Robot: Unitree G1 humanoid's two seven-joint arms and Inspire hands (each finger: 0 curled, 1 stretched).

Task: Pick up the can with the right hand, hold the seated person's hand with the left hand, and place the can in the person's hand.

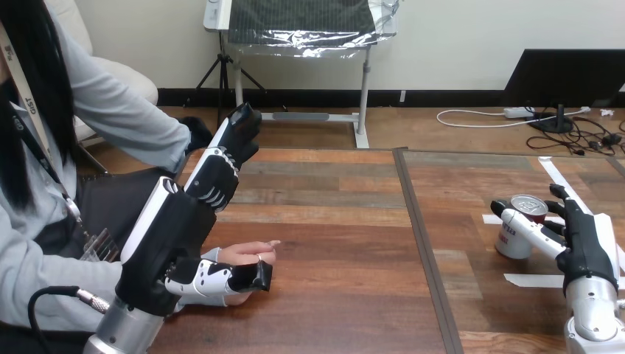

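Right robot hand (586, 251) round red-lettered can (511, 247), print unreadable

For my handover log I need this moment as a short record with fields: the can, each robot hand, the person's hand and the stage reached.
can: upright on the table, right part, among white tape marks
right hand: fingers curled round the can; the can looks not yet lifted
left hand: fingers straight, pointing away; thumb is held above the person's hand, no clasp seen
person's hand: lying on the table at the view's left, holding nothing
stage: can gripped, handover not yet done
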